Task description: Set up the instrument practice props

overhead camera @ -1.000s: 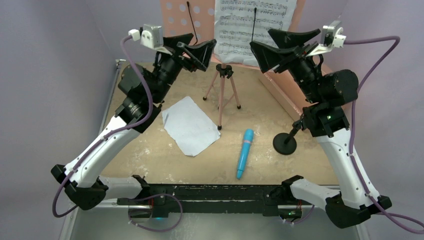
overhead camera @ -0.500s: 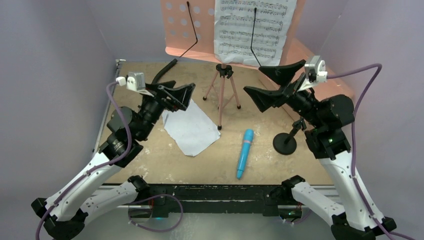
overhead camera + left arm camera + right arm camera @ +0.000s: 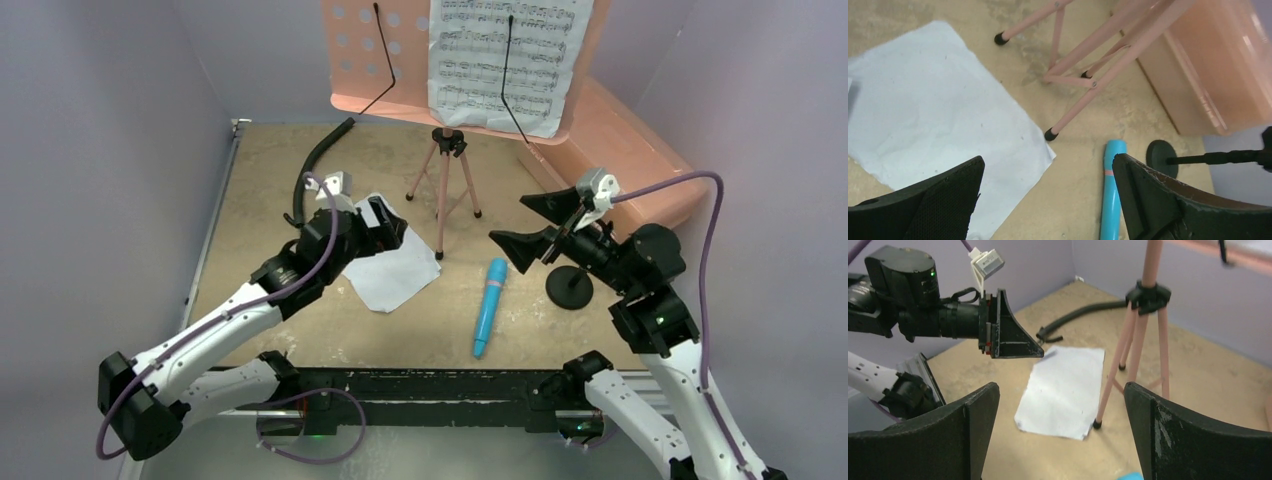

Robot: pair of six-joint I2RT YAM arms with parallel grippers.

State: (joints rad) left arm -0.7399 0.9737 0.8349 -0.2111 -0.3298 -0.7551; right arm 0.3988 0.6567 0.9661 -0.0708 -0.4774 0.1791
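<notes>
Music stand [image 3: 405,60]: upright on tripod legs [image 3: 441,205] at rear of table [image 3: 265,180]; printed page [image 3: 505,60] on its shelf.
Loose page [image 3: 400,275]: flat, left of the tripod.
Microphone [image 3: 489,305]: lay right of that page, apart.
Mic stand [image 3: 571,286]: just right of microphone, upper part partly hidden.
Left gripper [image 3: 383,225]: spread, empty, over loose page; contact unclear.
Right gripper [image 3: 530,228]: spread, empty, above microphone's far end.

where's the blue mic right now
In the top view, the blue toy microphone lies flat on the table right of centre, between the loose white page and the black round-base mic stand.
</notes>
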